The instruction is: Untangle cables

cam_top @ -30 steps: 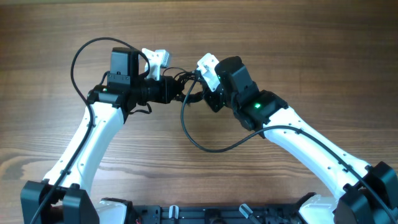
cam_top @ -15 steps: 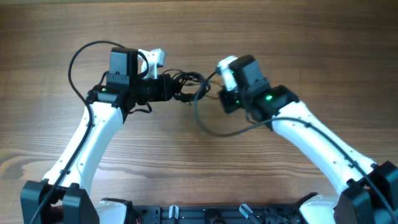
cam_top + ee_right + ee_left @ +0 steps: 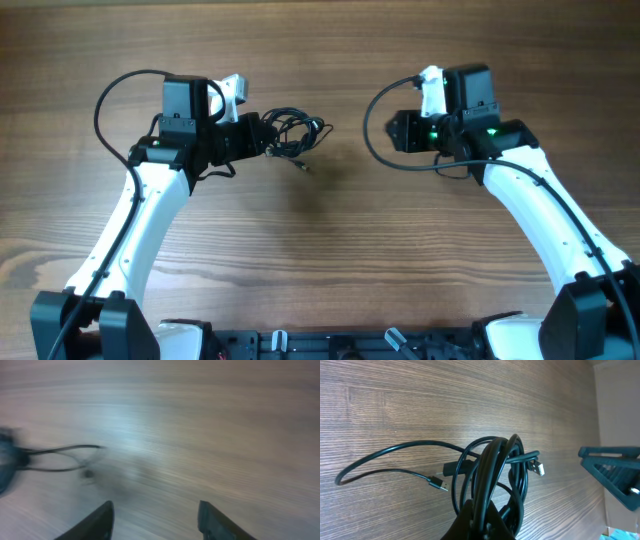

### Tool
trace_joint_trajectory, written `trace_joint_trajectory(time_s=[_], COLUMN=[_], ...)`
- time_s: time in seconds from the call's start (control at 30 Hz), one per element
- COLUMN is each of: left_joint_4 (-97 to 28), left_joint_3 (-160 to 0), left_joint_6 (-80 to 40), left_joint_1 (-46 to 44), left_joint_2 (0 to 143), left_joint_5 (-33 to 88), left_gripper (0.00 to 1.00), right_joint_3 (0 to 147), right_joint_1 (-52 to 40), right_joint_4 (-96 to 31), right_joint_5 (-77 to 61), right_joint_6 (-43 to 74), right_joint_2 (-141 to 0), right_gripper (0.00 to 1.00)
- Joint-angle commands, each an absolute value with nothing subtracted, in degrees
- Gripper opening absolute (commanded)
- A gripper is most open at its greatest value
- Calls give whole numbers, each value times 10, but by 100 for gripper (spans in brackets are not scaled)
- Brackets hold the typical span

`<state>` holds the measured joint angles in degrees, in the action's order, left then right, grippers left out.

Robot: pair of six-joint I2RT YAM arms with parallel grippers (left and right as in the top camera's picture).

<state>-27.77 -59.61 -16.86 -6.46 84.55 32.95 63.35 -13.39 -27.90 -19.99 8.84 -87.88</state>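
Note:
The cables (image 3: 296, 131) are a small knotted bundle of thin black cords hanging from my left gripper (image 3: 262, 143), which is shut on them just left of the knot. In the left wrist view the loops (image 3: 495, 467) rise from between the closed fingers (image 3: 470, 522). A silvery plug (image 3: 538, 467) sticks out to the right and a thin strand with a small plug (image 3: 436, 483) trails left. My right gripper (image 3: 396, 131) is well to the right of the bundle, open and holding nothing. Its view is blurred, with the gripper (image 3: 156, 510) over bare wood and cord strands (image 3: 60, 457) at the far left.
The table (image 3: 320, 250) is brown wood. The thick black cables of the arms (image 3: 105, 90) loop beside the left wrist and the right wrist (image 3: 372, 135). A dark teal part (image 3: 615, 467) shows at the right edge of the left wrist view.
My right gripper has opened, let go of the cables and swung away to the right. The left gripper has kept its hold on the bundle and shifted slightly left.

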Motion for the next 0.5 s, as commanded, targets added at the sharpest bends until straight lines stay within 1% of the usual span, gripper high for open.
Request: trace_joint_trajectory(time_s=[0.0,0.03,0.07,0.13,0.27,0.3,0.37,0.4,0.47], left_joint_4=[-271,-271,-271,-272,-272,-272,-271,-272,-270], left_joint_3=[-600,-600,-600,-600,-600,-600,-600,-600,-600], left_joint_6=[-127,-93,-71,-44,-31,-27,-21,-21,-21], left_joint_1=[-68,-71,-74,-82,-96,-101,-108,-108,-108], left_joint_2=[845,845,845,845,845,845,845,845,845], left_joint_5=[393,416,434,459,465,465,465,465,465], left_gripper=[4,4,4,4,4,4,4,4,4], right_joint_3=[633,633,633,633,633,633,633,633,633], right_joint_1=[-148,-155,-165,-189,-219,-223,-225,-225,-225], right_joint_4=[-243,-234,-226,-217,-211,-210,-213,-221,-243], right_joint_5=[-410,-418,-417,-409,-377,-377,-377,-377,-343], right_joint_6=[-40,-54,-70,-91,-90,-90,-88,-89,-89], right_joint_2=[-882,-882,-882,-887,-900,-902,-902,-902,-902], right_gripper=[78,80,80,72,65,58,39,31,10])
